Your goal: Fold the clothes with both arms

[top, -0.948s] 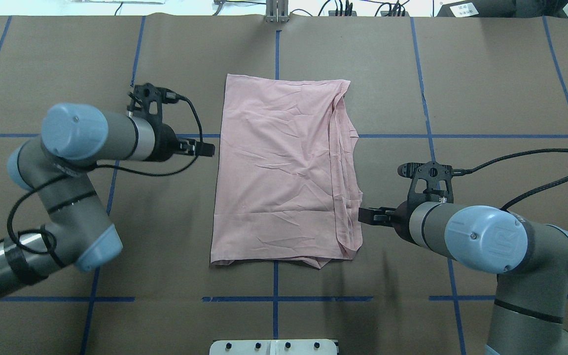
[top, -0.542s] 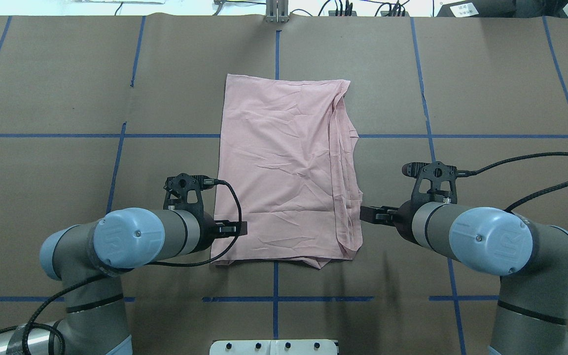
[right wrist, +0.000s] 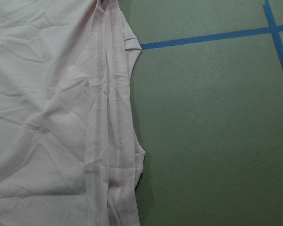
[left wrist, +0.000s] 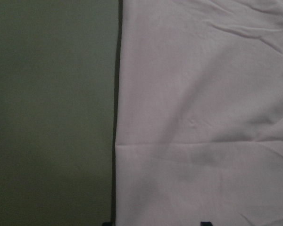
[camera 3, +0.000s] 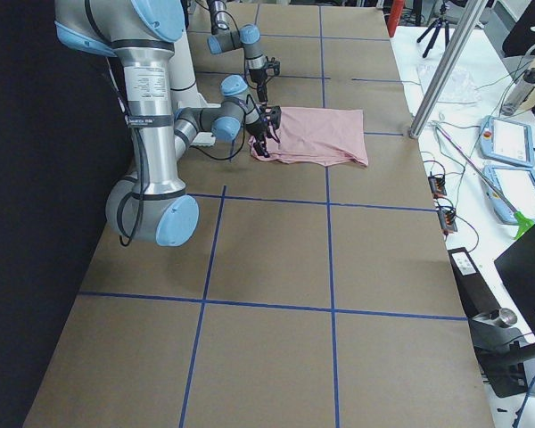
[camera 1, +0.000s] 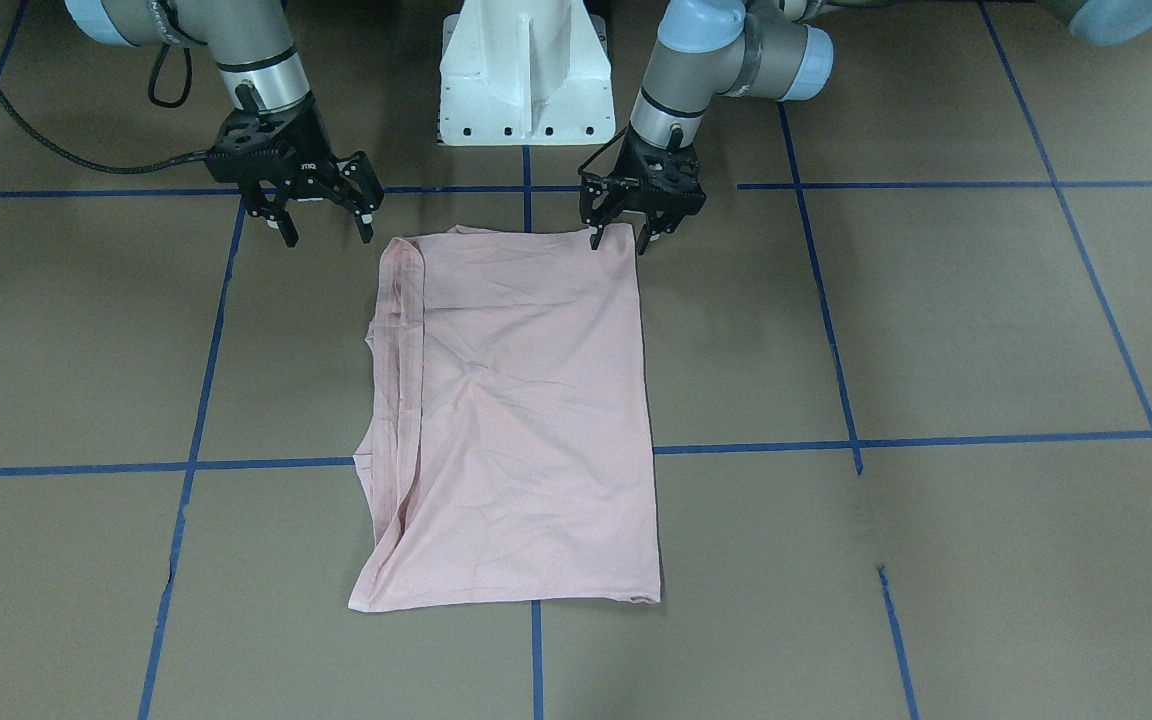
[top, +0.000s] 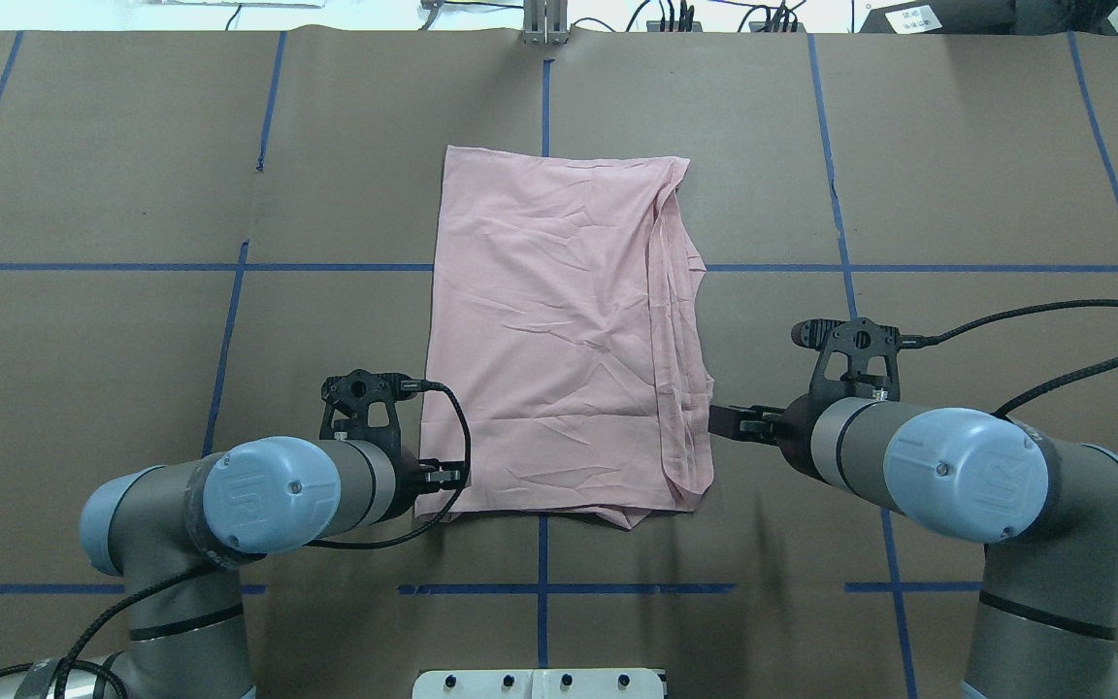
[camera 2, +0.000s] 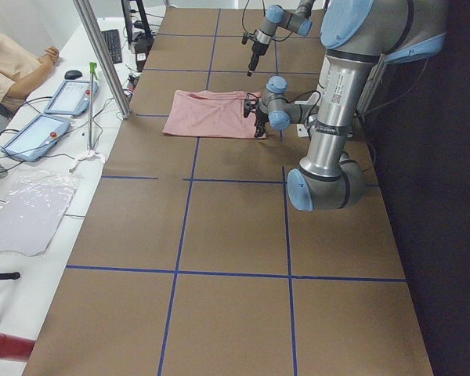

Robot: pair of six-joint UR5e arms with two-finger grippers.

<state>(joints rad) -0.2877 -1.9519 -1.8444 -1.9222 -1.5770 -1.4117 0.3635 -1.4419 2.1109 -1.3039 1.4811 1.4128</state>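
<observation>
The pale pink T-shirt point(top: 559, 340) lies flat on the brown table, folded into a long rectangle, plain side up, with layered hems along its right edge point(right wrist: 108, 141). No print shows. It also shows in the front view point(camera 1: 516, 400). My left gripper point(top: 447, 476) is open at the shirt's near-left corner; in the front view point(camera 1: 621, 238) its jaws straddle the corner edge, and the left wrist view shows that edge point(left wrist: 118, 117) between them. My right gripper point(top: 724, 422) is open and empty just off the shirt's right edge, seen too in the front view point(camera 1: 324, 228).
The white pedestal point(camera 1: 521, 70) stands at the table's near edge between the arms. Blue tape lines point(top: 540, 587) grid the table. A metal pole point(camera 2: 102, 55) and a side bench with tablets point(camera 2: 66, 98) and a seated person lie beyond the far edge.
My left arm swung from beside the shirt's left edge at mid-length down to its near-left corner, then drew a little nearer. The right arm barely moved. The shirt lies unchanged.
</observation>
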